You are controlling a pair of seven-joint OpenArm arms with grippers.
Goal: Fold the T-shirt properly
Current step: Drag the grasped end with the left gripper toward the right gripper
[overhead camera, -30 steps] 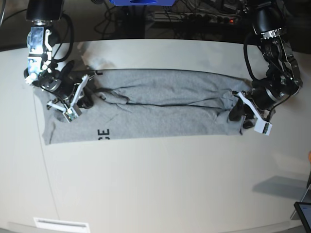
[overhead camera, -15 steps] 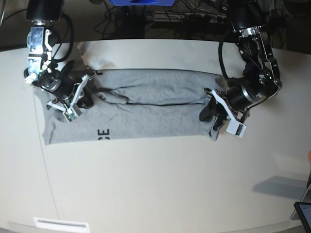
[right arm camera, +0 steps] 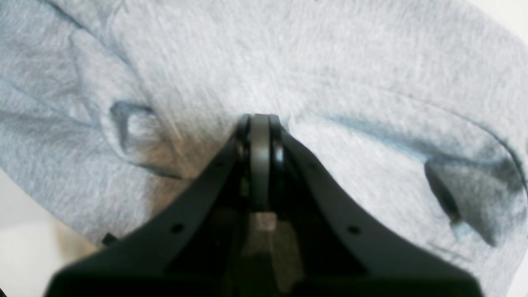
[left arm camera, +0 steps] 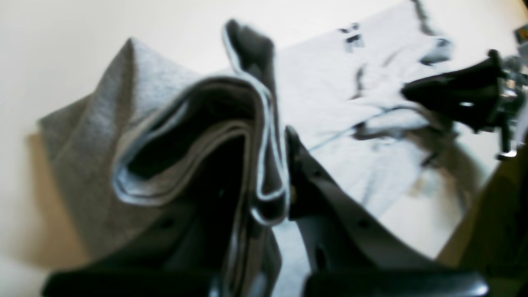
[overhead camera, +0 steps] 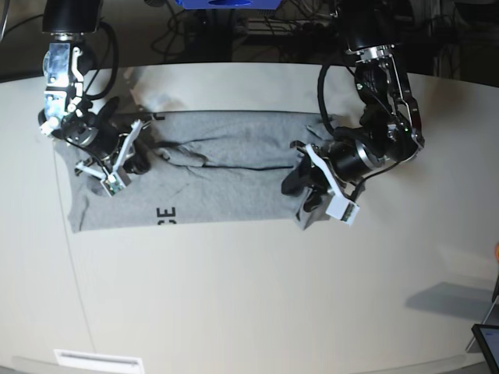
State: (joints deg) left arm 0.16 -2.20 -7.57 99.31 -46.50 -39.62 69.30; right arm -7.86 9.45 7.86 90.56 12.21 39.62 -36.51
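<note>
The grey T-shirt (overhead camera: 218, 175) lies folded into a long band across the white table (overhead camera: 249, 296), with black lettering (overhead camera: 166, 213) near its left end. My left gripper (overhead camera: 302, 191) is shut on the T-shirt's right end. In the left wrist view the layered cloth (left arm camera: 103, 136) hangs bunched between its fingers (left arm camera: 301, 173). My right gripper (overhead camera: 140, 158) is shut, its tips pressed onto the shirt near the left end. The right wrist view shows the closed tips (right arm camera: 260, 119) denting the fabric (right arm camera: 330, 62).
Cables and a blue object (overhead camera: 226, 3) sit beyond the table's far edge. A dark tablet corner (overhead camera: 487, 343) shows at the lower right. A white label (overhead camera: 97, 361) lies at the front left edge.
My left gripper has carried the T-shirt's right end leftward over the table, shortening the band. The right arm has stayed where it was.
</note>
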